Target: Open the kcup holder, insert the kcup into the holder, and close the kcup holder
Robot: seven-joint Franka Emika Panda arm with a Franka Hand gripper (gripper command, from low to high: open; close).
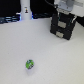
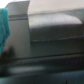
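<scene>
A: Jaws first. State?

B: Can't tell. In the exterior view the gripper [image 1: 64,17] is a pale grey-white blur at the top of the kcup holder [image 1: 63,27]; the fingertips don't resolve. The wrist view is too smeared to show them either.

A: Contact with the holder?

B: Right at its top edge, seems touching, but the blur stops me from confirming a grip.

A: Holder itself?

B: Black, boxy, hard-edged block, two grey rectangular panels stacked on its front. Sits at the far side of the table [image 1: 55,60], toward the exterior view's right.

A: Wrist view?

B: Flat grey rectangular slab [image 2: 54,26] with dark bands below, a teal patch [image 2: 4,27] at one edge. All soft focus, can't name the teal thing.

A: The kcup?

B: The kcup [image 1: 29,64] is a tiny round pod, green with white and blue specks, lying on the bare table well apart from the holder, near side. Nothing touches it.

A: Anything else?

B: White bottle-shaped object [image 1: 25,11], upright, at the back toward the exterior view's left. Table is smooth, matte, pale.
</scene>
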